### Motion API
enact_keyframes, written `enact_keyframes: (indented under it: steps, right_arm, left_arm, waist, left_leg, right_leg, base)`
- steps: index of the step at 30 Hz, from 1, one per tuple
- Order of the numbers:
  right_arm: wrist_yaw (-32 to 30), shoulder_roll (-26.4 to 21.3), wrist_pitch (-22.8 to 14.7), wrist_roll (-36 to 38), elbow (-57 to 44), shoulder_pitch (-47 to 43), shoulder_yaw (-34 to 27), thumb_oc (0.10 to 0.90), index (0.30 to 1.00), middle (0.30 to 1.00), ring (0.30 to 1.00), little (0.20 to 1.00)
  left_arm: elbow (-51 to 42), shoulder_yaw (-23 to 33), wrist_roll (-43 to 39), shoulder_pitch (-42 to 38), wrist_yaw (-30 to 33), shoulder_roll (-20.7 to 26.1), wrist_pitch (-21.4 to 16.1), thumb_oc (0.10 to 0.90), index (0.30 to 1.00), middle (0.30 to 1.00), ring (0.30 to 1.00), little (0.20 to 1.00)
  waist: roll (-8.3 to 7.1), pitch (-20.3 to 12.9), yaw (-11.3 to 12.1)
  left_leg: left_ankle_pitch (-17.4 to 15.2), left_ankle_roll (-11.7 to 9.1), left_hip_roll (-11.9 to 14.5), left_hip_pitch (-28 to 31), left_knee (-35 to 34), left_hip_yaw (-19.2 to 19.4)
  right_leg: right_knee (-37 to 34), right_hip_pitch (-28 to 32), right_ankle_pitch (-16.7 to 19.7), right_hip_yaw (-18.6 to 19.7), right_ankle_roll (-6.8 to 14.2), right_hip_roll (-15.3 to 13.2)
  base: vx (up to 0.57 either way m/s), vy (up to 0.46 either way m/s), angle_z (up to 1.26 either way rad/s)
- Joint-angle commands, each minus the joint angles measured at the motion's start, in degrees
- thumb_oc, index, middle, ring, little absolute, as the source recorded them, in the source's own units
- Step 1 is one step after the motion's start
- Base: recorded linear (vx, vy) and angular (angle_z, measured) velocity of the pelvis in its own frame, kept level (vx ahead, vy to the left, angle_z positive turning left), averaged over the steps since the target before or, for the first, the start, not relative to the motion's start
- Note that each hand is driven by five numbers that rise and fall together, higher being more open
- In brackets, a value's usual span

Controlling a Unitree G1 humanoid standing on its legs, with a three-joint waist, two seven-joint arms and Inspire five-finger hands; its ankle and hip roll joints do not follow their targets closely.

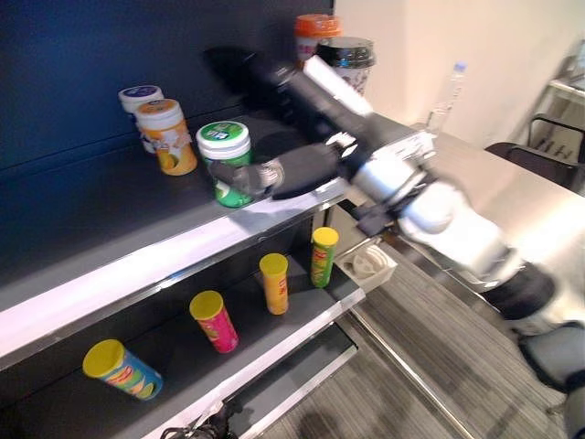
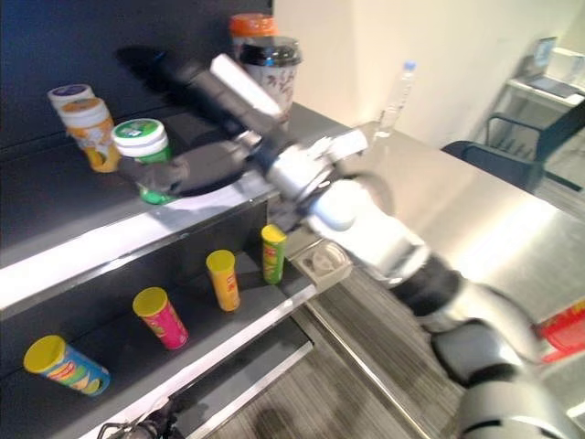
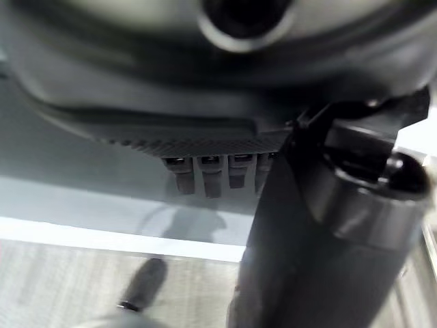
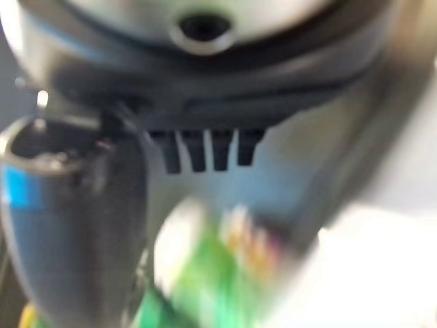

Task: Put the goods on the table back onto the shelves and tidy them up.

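The right hand is open beside the green tub at the near edge of the upper shelf, so a careless knock could tip it off onto the canisters below.

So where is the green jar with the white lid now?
The green jar stands on the upper shelf, just right of the orange jar.
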Motion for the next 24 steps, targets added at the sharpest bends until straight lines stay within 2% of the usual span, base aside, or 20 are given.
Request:
enact_keyframes:
  steps: [1, 2, 5, 6, 7, 10, 11, 12, 13, 14, 15, 16, 17, 18, 19, 21, 23, 24]
  right_arm:
    - [-0.7, -0.2, -7.4, 3.6, -1.2, -5.7, -2.6, 0.8, 0.9, 0.9, 0.9, 0.9]
    - [-0.5, -3.0, -8.2, 5.2, -1.8, -6.4, -2.7, 0.8, 0.9, 0.9, 0.9, 0.9]
    - [-0.2, -5.6, -8.6, 6.7, -2.3, -6.7, -2.5, 0.8, 0.9, 0.9, 0.9, 0.9]
    - [0.1, -9.1, -9.1, 8.2, -3.2, -7.0, -2.5, 0.8, 0.9, 0.9, 0.9, 0.9]
    - [0.1, -9.2, -9.1, 8.2, -3.1, -7.0, -2.5, 0.8, 0.9, 0.9, 0.9, 0.9]
    - [0.2, -15.2, -10.5, 10.1, -4.2, -6.5, -4.2, 0.8, 0.9, 0.9, 0.9, 0.9]
    - [0.2, -19.0, -11.3, 11.0, -4.5, -5.8, -5.5, 0.8, 0.9, 0.9, 0.9, 0.9]
    - [0.3, -19.2, -11.3, 11.1, -4.6, -5.5, -5.8, 0.8, 0.9, 0.9, 0.9, 0.9]
    - [0.3, -21.4, -11.9, 11.6, -5.0, -4.3, -7.3, 0.8, 0.9, 0.9, 0.9, 0.9]
    - [0.4, -24.8, -12.7, 12.3, -5.7, -0.4, -11.0, 0.8, 0.9, 0.9, 0.9, 0.9]
    - [0.4, -24.8, -12.6, 12.3, -5.9, 0.2, -11.6, 0.8, 0.9, 0.9, 0.9, 0.9]
    - [0.5, -28.4, -13.6, 12.3, -7.0, 6.7, -18.1, 0.8, 0.9, 0.9, 0.9, 0.9]
    - [0.5, -28.5, -13.5, 12.2, -7.3, 8.0, -19.4, 0.8, 0.9, 0.9, 0.9, 0.9]
    - [0.5, -31.4, -14.4, 12.0, -7.7, 14.8, -26.8, 0.8, 0.9, 0.9, 0.9, 0.9]
    - [0.6, -31.4, -14.4, 12.0, -8.1, 16.4, -28.3, 0.8, 0.9, 0.9, 0.9, 0.9]
    - [0.6, -32.3, -15.0, 11.8, -8.5, 23.0, -34.9, 0.8, 0.9, 0.9, 0.9, 0.9]
    - [0.7, -31.8, -15.6, 11.9, -9.3, 32.6, -44.8, 0.8, 0.9, 0.9, 0.9, 0.9]
    - [0.8, -31.6, -15.6, 12.0, -9.8, 34.9, -47.1, 0.8, 0.9, 0.9, 0.9, 0.9]
  left_arm:
    - [3.5, -0.5, -0.1, -2.6, 1.2, 1.8, -2.2, 0.8, 0.9, 0.9, 0.9, 0.9]
    - [3.6, -0.3, -0.2, -2.4, 1.3, 1.9, -2.3, 0.8, 0.9, 0.9, 0.9, 0.9]
    - [3.6, -0.1, -0.3, -2.3, 1.3, 1.9, -2.4, 0.8, 0.9, 0.9, 0.9, 0.9]
    - [3.8, 0.1, -0.3, -2.0, 1.2, 2.0, -2.4, 0.8, 0.9, 0.9, 0.9, 0.9]
    - [3.8, 0.0, -0.3, -2.0, 1.2, 1.9, -2.4, 0.8, 0.9, 0.9, 0.9, 0.9]
    - [3.9, 0.4, -0.5, -1.7, 1.1, 2.0, -2.6, 0.8, 0.9, 0.9, 0.9, 0.9]
    - [4.1, 0.8, -0.7, -1.4, 1.1, 2.0, -2.6, 0.8, 0.9, 0.9, 0.9, 0.9]
    - [4.1, 0.7, -0.7, -1.4, 1.1, 2.0, -2.7, 0.8, 0.9, 0.9, 0.9, 0.9]
    - [4.2, 0.9, -0.8, -1.4, 1.1, 1.9, -2.7, 0.8, 0.9, 0.9, 0.9, 0.9]
    - [4.4, 1.8, -1.1, -1.1, 1.0, 1.6, -2.7, 0.8, 0.9, 0.9, 0.9, 0.9]
    - [4.4, 1.6, -1.1, -1.1, 1.0, 1.7, -2.7, 0.8, 0.9, 0.9, 0.9, 0.9]
    - [4.6, 2.8, -1.3, -0.8, 1.0, 1.2, -2.8, 0.8, 0.9, 0.9, 0.9, 0.9]
    - [4.6, 2.6, -1.3, -0.8, 1.0, 1.4, -2.8, 0.8, 0.9, 0.9, 0.9, 0.9]
    - [4.6, 3.9, -1.2, -0.4, 1.0, 1.0, -3.0, 0.8, 0.9, 0.9, 0.9, 0.9]
    - [4.6, 3.6, -1.1, -0.5, 1.0, 1.2, -3.0, 0.8, 0.9, 0.9, 0.9, 0.9]
    - [4.7, 4.2, -1.0, -0.4, 0.9, 1.0, -3.1, 0.8, 0.9, 0.9, 0.9, 0.9]
    - [4.7, 4.5, -0.6, -0.6, 0.8, 1.0, -3.2, 0.8, 0.9, 0.9, 0.9, 0.9]
    - [4.7, 4.0, -0.6, -0.8, 0.8, 1.2, -3.2, 0.8, 0.9, 0.9, 0.9, 0.9]
  waist:
    - [-2.86, -2.2, 1.4]
    - [-2.97, -2.2, 1.1]
    - [-3.05, -2.2, 0.9]
    - [-3.26, -2.2, 0.6]
    - [-3.23, -2.2, 0.7]
    - [-3.48, -2.3, 0.1]
    - [-3.56, -2.5, -0.4]
    - [-3.62, -2.5, -0.2]
    - [-3.69, -2.6, -0.5]
    - [-3.55, -2.6, -1.3]
    - [-3.68, -2.7, -1.1]
    - [-3.32, -2.6, -2.3]
    - [-3.55, -2.6, -2.0]
    - [-3.24, -2.6, -3.1]
    - [-3.48, -2.6, -2.9]
    - [-3.31, -2.6, -3.8]
    - [-3.22, -2.5, -5.0]
    - [-3.49, -2.5, -4.5]
  left_leg:
    - [-1.9, -1.5, 3.9, -0.9, 0.2, -0.1]
    - [-2.0, -1.5, 3.9, -0.8, 0.2, -0.1]
    - [-1.9, -1.6, 3.9, -0.8, 0.2, 0.0]
    - [-1.8, -1.7, 3.9, -0.9, 0.2, 0.1]
    - [-1.8, -1.7, 3.9, -0.9, 0.2, 0.1]
    - [-1.8, -1.8, 3.9, -1.0, 0.2, 0.2]
    - [-1.8, -1.9, 3.9, -1.0, 0.2, 0.3]
    - [-1.8, -1.9, 3.9, -1.0, 0.2, 0.3]
    - [-1.8, -1.9, 3.9, -1.0, 0.2, 0.4]
    - [-1.9, -1.9, 4.0, -0.9, 0.2, 0.5]
    - [-1.9, -2.0, 4.0, -0.9, 0.2, 0.5]
    - [-2.0, -1.9, 4.0, -0.8, 0.2, 0.5]
    - [-2.0, -1.9, 4.0, -0.8, 0.2, 0.5]
    - [-2.0, -2.0, 4.1, -0.7, 0.2, 0.6]
    - [-1.9, -2.0, 4.1, -0.8, 0.2, 0.6]
    - [-2.0, -2.0, 4.2, -0.7, 0.2, 0.8]
    - [-2.1, -2.0, 4.4, -0.5, 0.2, 1.0]
    - [-2.1, -2.0, 4.4, -0.5, 0.2, 1.0]
  right_leg:
    - [3.6, -0.2, 5.6, 1.1, 1.6, -1.9]
    - [3.6, -0.2, 5.5, 1.3, 1.6, -1.8]
    - [3.5, -0.2, 5.7, 1.3, 1.6, -1.8]
    - [3.4, -0.3, 5.8, 1.4, 1.7, -1.8]
    - [3.4, -0.3, 5.8, 1.4, 1.7, -1.8]
    - [3.4, -0.4, 6.1, 1.4, 1.9, -1.8]
    - [3.3, -0.4, 6.2, 1.5, 2.0, -1.8]
    - [3.3, -0.4, 6.2, 1.5, 2.0, -1.8]
    - [3.2, -0.4, 6.3, 1.5, 2.0, -1.8]
    - [3.3, -0.5, 6.3, 1.5, 2.1, -1.8]
    - [3.3, -0.5, 6.3, 1.4, 2.1, -1.8]
    - [3.4, -0.7, 6.4, 1.7, 2.2, -1.8]
    - [3.4, -0.7, 6.4, 1.7, 2.2, -1.8]
    - [3.6, -1.0, 6.5, 1.8, 2.3, -1.9]
    - [3.6, -1.0, 6.5, 1.7, 2.3, -1.9]
    - [3.8, -1.4, 6.4, 2.0, 2.3, -1.9]
    - [4.1, -1.9, 6.2, 2.6, 2.2, -1.7]
    - [4.1, -1.9, 6.2, 2.6, 2.2, -1.7]
  base:
    - [-0.02, 0.007, -0.08]
    - [0.01, 0.008, -0.07]
    - [-0.01, 0.002, -0.01]
    - [0.0, 0.0, 0.0]
    - [0.0, 0.0, 0.0]
    - [0.0, 0.0, 0.0]
    - [0.0, 0.0, 0.0]
    - [0.01, 0.01, 0.05]
    - [0.0, 0.0, 0.0]
    - [0.0, 0.0, 0.0]
    - [0.01, 0.008, -0.06]
    - [0.0, -0.002, -0.03]
    - [0.01, -0.009, -0.05]
    - [0.01, -0.009, -0.03]
    - [0.0, 0.0, 0.0]
    - [0.01, -0.001, -0.04]
    - [0.01, -0.003, -0.06]
    - [0.02, -0.007, -0.05]
